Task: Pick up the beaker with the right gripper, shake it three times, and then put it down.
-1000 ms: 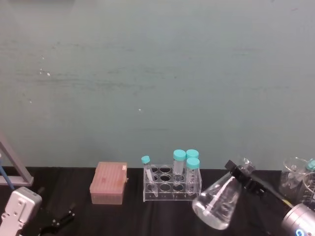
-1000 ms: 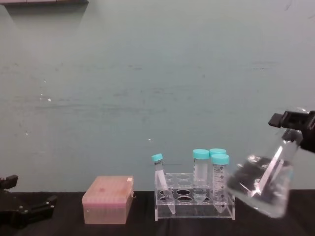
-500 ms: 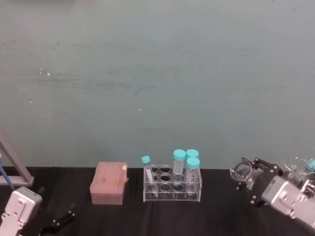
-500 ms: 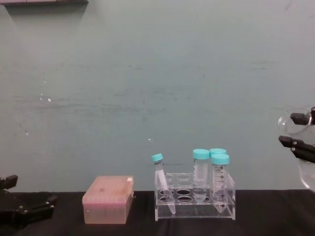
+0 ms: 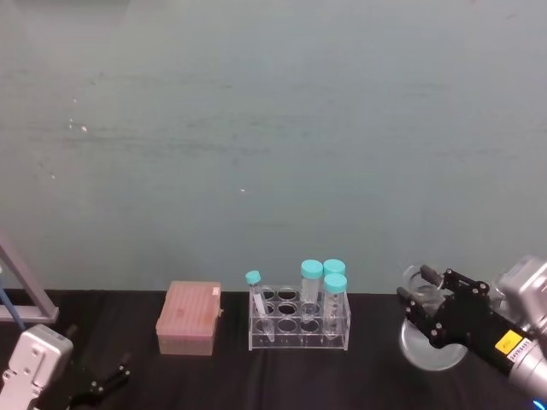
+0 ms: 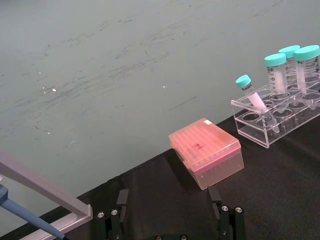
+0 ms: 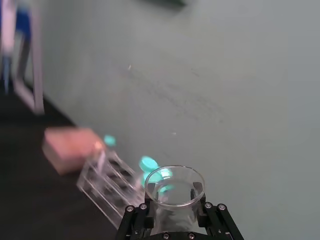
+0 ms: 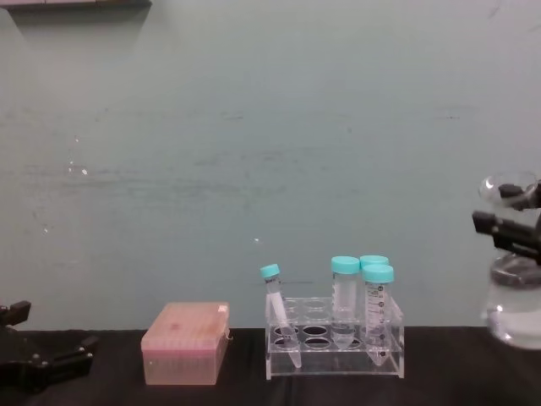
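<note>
While the beaker (image 5: 430, 348) hangs upright at the right side of the tabletop (image 5: 376, 376), I read the right end effector (image 5: 425, 301) as clenched on its narrow neck, just under the flared lip. Chest view agrees: black jaws cross the neck with the wide base below them, and the base looks clear of the tabletop, not resting on it. Right wrist view looks down on the open lip, with one jaw on each side of the glass. The beaker is to the right of the tube rack (image 5: 299, 323), apart from it and somewhat nearer the robot. Teal-capped tubes (image 5: 312, 273) stand in the rack, and the pink box (image 5: 190, 318) is further left; nothing touches either. The left end effector (image 6: 171, 225) is parked low at the left, fingers spread, nothing between them.

Handling, my judgement: it is glass, so stiff, smooth and breakable. It is slippery under flat jaws, and the flared lip is what stops it sliding down through the grip. The weight sits low in the wide base, with what looks like clear liquid, so it should swing off the neck on each shake. The mouth is open, so hard shakes could slosh liquid out. The neck is the right place to hold, firm but not crushing. The step looks like shaking or just before set-down; I can't tell the count. The set-down needs to be flat, gentle and clear of the rack.
</note>
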Controlling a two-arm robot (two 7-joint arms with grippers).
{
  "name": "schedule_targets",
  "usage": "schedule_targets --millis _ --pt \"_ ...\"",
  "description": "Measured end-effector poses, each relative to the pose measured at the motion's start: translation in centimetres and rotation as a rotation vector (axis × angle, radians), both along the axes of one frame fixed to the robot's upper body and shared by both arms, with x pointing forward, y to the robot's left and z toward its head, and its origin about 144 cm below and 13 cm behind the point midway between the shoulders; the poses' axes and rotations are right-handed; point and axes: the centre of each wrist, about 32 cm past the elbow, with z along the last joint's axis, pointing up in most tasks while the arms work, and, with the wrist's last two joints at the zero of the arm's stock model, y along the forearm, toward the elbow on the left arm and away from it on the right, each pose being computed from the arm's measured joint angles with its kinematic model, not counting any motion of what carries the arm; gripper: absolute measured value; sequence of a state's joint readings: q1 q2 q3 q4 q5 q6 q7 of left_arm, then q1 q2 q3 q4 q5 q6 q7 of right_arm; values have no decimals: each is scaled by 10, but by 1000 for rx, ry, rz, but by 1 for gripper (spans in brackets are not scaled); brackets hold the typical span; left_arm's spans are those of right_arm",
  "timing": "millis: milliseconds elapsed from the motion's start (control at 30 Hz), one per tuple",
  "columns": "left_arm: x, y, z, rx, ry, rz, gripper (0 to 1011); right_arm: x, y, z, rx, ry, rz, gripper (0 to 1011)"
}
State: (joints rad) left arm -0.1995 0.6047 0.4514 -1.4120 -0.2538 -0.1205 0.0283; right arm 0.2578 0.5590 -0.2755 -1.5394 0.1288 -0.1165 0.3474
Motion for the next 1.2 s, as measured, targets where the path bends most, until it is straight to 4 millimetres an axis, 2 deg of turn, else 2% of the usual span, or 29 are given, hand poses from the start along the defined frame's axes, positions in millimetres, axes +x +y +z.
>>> schedule_targets --millis 67,300,1200 --pt "0 0 0 0 0 0 1000 0 2 -2 160 81 -1 458" --pt "0 0 0 0 0 0 1000 0 8 -8 452 253 -4 458" --pt "0 0 0 0 0 0 1000 -5 13 -10 465 286 -3 458"
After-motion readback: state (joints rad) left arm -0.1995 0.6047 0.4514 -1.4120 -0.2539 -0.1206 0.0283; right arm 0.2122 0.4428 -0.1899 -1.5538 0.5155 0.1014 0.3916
